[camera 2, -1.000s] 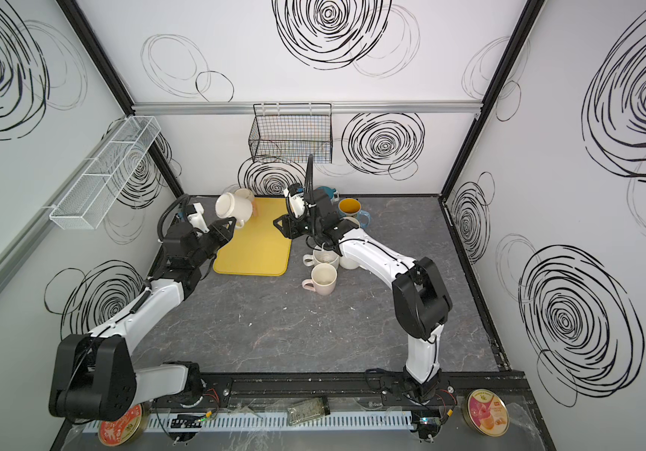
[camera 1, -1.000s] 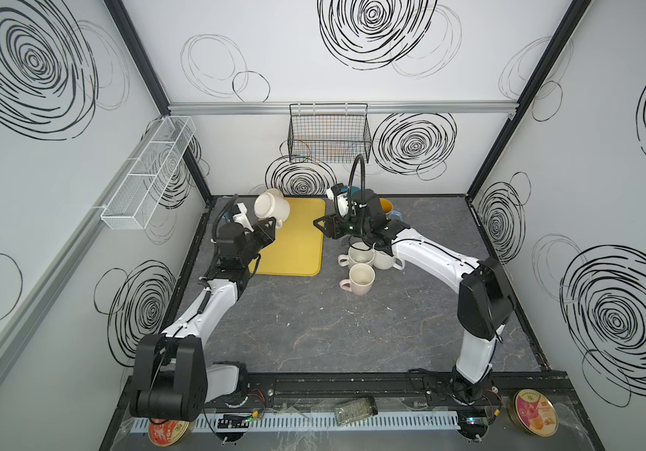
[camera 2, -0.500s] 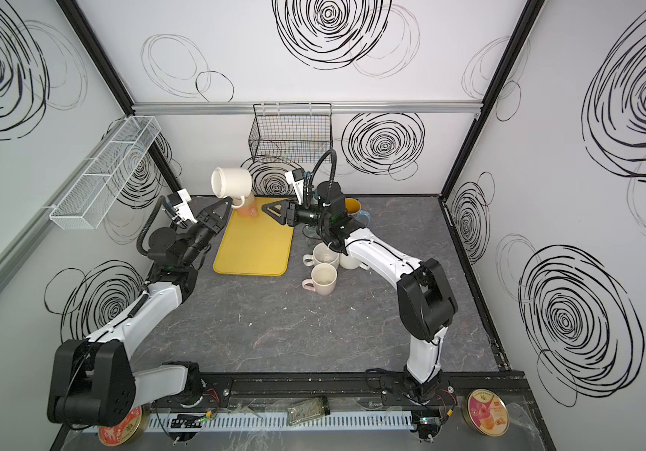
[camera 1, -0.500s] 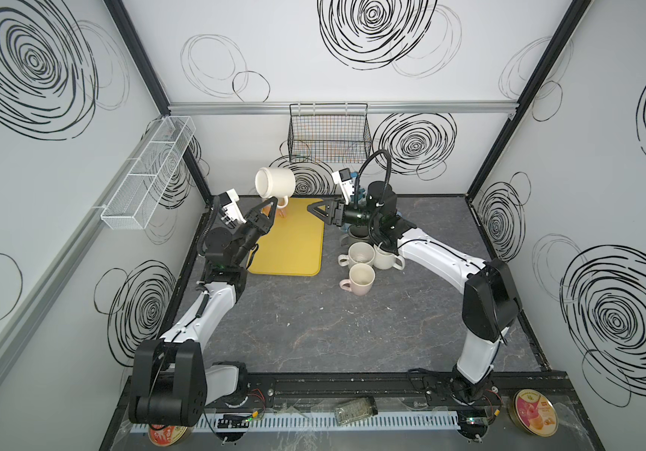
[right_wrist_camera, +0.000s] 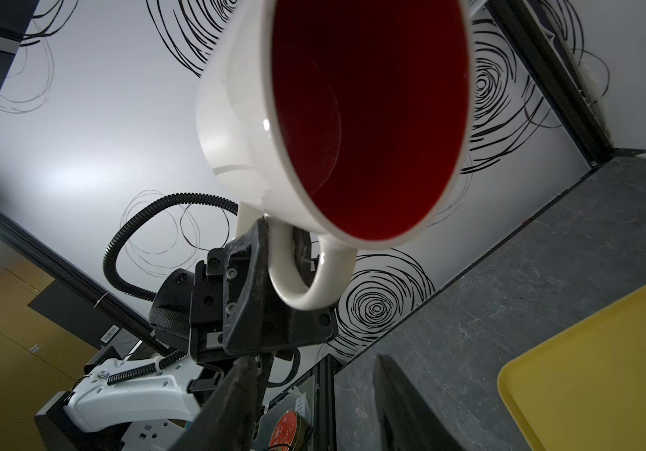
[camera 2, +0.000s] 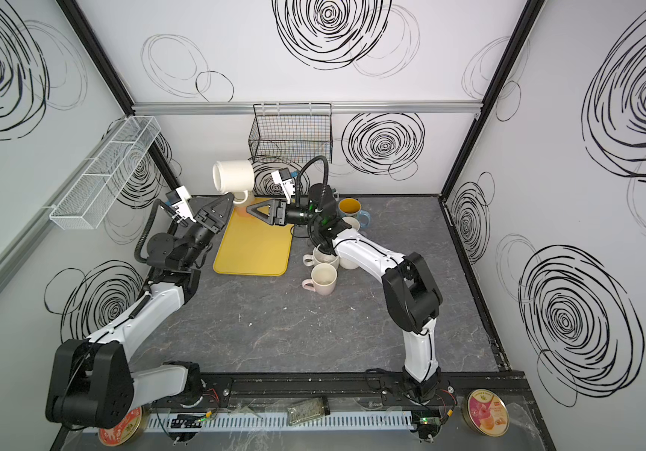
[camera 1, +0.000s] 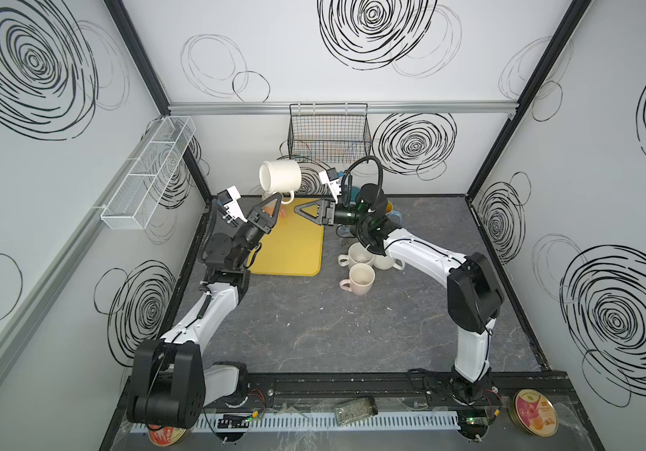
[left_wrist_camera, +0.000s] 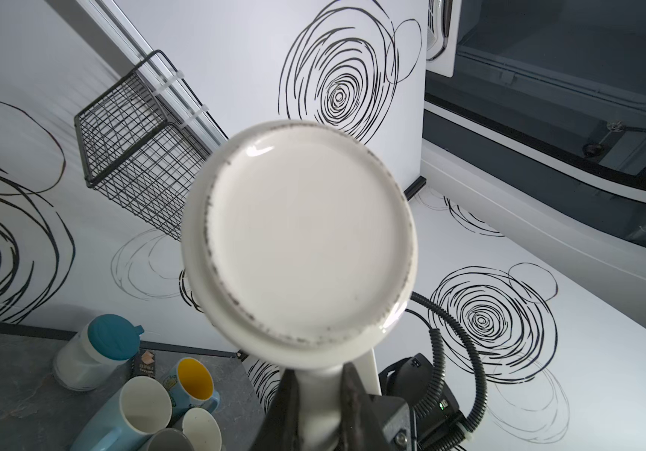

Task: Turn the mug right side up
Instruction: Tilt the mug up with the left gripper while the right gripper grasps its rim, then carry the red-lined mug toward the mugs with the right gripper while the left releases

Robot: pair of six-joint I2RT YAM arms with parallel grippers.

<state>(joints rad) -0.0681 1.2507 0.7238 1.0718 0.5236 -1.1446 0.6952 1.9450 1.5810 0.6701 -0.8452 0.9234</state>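
A white mug [camera 1: 280, 176] with a dark red inside [right_wrist_camera: 364, 117] hangs in the air above the far end of the yellow board [camera 1: 290, 250]. It lies on its side, with its base [left_wrist_camera: 302, 234] turned to the left and its mouth to the right. Its handle [right_wrist_camera: 313, 273] points down. My left gripper [camera 1: 274, 200] [camera 2: 227, 200] [left_wrist_camera: 319, 375] is shut on that handle from below. My right gripper [camera 1: 298, 209] [camera 2: 252, 209] [right_wrist_camera: 311, 363] stands open and empty just right of the mug, level and pointing left toward it.
Several upright mugs [camera 1: 360, 269] [camera 2: 325, 273] crowd the floor right of the yellow board. A jar with a teal lid [left_wrist_camera: 95, 351] stands behind them. A black wire basket [camera 1: 329, 132] hangs on the back wall and a white mesh shelf [camera 1: 149, 172] on the left wall.
My left arm has lifted the mug higher above the board and tipped it onto its side. My right gripper has swung up level, pointing left, and opened a little wider.
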